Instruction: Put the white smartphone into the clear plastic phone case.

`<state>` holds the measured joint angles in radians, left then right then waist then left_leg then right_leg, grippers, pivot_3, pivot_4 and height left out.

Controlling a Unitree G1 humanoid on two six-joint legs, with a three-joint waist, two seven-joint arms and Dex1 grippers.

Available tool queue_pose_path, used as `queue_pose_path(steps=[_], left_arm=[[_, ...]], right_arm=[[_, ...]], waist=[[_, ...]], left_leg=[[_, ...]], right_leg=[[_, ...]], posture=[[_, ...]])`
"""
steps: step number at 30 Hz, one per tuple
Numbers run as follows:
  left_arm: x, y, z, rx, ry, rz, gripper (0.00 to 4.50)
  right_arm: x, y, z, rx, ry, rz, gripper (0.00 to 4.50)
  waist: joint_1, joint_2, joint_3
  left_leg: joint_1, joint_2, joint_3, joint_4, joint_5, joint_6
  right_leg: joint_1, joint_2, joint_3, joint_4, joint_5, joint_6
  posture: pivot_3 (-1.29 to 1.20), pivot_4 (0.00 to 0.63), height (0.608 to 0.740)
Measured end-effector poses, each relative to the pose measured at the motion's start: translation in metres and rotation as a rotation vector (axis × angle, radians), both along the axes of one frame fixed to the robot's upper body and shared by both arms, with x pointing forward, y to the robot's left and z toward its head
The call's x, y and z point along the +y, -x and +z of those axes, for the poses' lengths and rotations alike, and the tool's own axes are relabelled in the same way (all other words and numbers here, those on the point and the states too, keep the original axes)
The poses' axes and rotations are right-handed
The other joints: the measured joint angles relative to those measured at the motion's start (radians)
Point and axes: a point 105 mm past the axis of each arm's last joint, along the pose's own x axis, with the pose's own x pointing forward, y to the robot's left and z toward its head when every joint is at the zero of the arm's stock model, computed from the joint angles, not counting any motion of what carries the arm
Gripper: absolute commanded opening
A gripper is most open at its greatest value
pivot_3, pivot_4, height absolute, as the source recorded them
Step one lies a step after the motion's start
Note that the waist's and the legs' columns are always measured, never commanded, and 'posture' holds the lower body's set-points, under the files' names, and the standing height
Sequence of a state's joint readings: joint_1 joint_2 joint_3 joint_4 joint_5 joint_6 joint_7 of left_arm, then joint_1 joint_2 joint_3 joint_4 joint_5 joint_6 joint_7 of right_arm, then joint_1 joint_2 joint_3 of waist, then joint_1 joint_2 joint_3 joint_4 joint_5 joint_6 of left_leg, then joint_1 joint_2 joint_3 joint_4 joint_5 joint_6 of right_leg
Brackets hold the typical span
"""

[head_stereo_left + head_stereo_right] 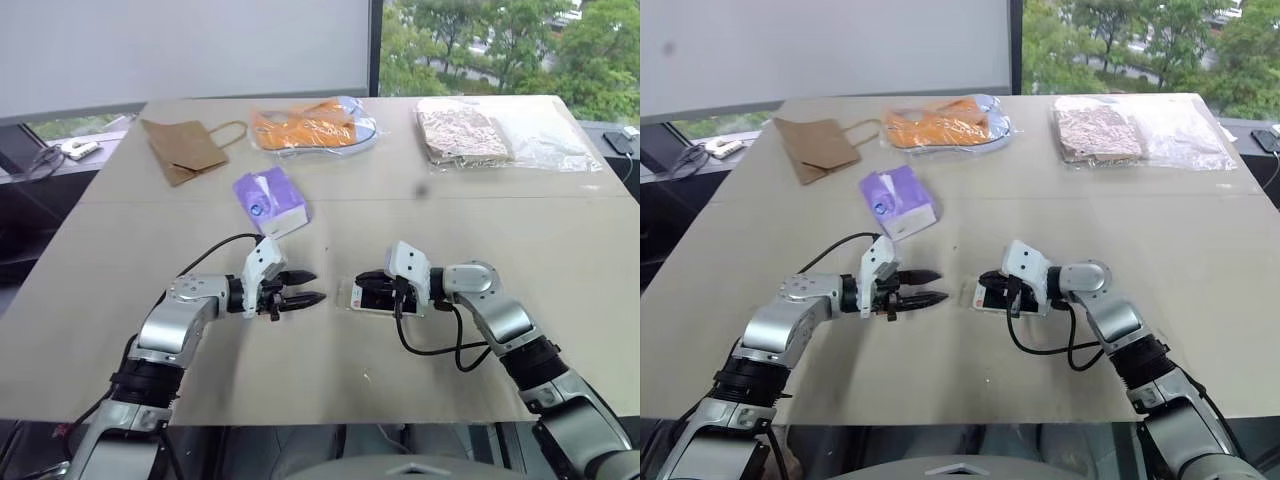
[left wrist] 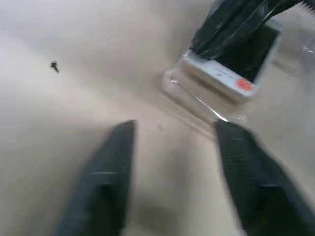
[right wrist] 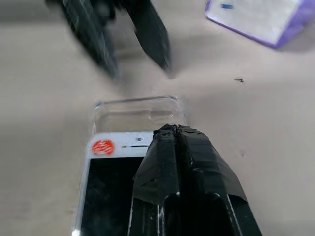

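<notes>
Two end effectors face each other low over the desk [image 1: 120, 300]. The right end effector [image 3: 170, 129], fingers pressed together, rests on the white smartphone [image 3: 106, 191], which lies partly inside the clear plastic phone case [image 3: 138, 110]. The left end effector [image 1: 310, 288], fingers parted and holding nothing, hovers just beside the case's free end. Unbraced, the case could slide away under any push, leaving the phone half seated. Farther back lies a purple tissue pack [image 1: 270, 200].
</notes>
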<state>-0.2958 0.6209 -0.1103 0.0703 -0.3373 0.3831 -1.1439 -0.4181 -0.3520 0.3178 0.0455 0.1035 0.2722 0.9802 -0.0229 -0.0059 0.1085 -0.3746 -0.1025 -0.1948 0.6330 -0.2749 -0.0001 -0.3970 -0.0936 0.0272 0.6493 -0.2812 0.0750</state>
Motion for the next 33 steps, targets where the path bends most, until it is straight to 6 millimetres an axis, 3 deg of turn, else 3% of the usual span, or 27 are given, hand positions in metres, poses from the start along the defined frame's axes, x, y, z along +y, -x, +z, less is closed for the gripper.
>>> queue_pose_path(steps=[7,11,13,14,26,33], left_arm=[[-0.006,-0.002,0.006,-0.077,-0.020,-0.047,3.08],[-0.010,0.001,0.005,-0.070,-0.014,-0.075,1.37],[-0.011,0.004,0.004,-0.064,-0.012,-0.091,0.32],[-0.011,0.005,0.002,-0.058,-0.015,-0.092,0.06],[-0.010,0.010,0.000,-0.058,0.026,-0.088,0.06],[-0.018,0.014,0.013,-0.059,0.092,-0.118,0.06]], right_arm=[[-0.010,0.008,0.017,0.032,-0.048,-0.025,0.00],[-0.011,0.018,0.026,0.013,-0.029,0.018,0.00],[-0.014,0.022,0.021,0.014,0.014,0.038,0.00],[-0.014,0.024,0.018,0.019,0.030,0.050,0.00],[-0.018,0.038,0.014,-0.021,0.147,0.211,0.00],[-0.019,0.046,0.048,-0.079,0.147,0.229,0.00]], waist=[[-0.006,0.006,0.026],[0.002,0.006,0.034],[0.007,0.005,0.034],[0.007,0.005,0.035],[0.007,0.004,0.037],[0.009,0.001,0.039]], left_leg=[[-0.009,-0.007,-0.005,-0.003,-0.003,0.004],[-0.009,-0.008,-0.005,-0.001,-0.002,0.005],[-0.009,-0.008,-0.005,0.000,-0.002,0.005],[-0.009,-0.008,-0.005,0.000,-0.002,0.005],[-0.009,-0.008,-0.004,0.002,-0.002,0.005],[-0.012,-0.009,-0.004,0.007,-0.002,0.005]], right_leg=[[-0.006,-0.007,-0.006,-0.007,0.000,0.000],[-0.006,-0.007,-0.006,-0.002,0.000,0.001],[-0.006,-0.007,-0.006,0.000,0.000,0.001],[-0.006,-0.006,-0.006,0.000,0.000,0.001],[-0.007,-0.007,-0.006,0.003,0.000,0.001],[-0.010,-0.007,-0.006,0.008,0.000,0.001]], posture=[[0.00,0.150,0.740],[0.00,0.150,0.740],[0.00,0.150,0.740],[0.00,0.150,0.740],[0.00,0.150,0.740],[0.00,0.150,0.740]])
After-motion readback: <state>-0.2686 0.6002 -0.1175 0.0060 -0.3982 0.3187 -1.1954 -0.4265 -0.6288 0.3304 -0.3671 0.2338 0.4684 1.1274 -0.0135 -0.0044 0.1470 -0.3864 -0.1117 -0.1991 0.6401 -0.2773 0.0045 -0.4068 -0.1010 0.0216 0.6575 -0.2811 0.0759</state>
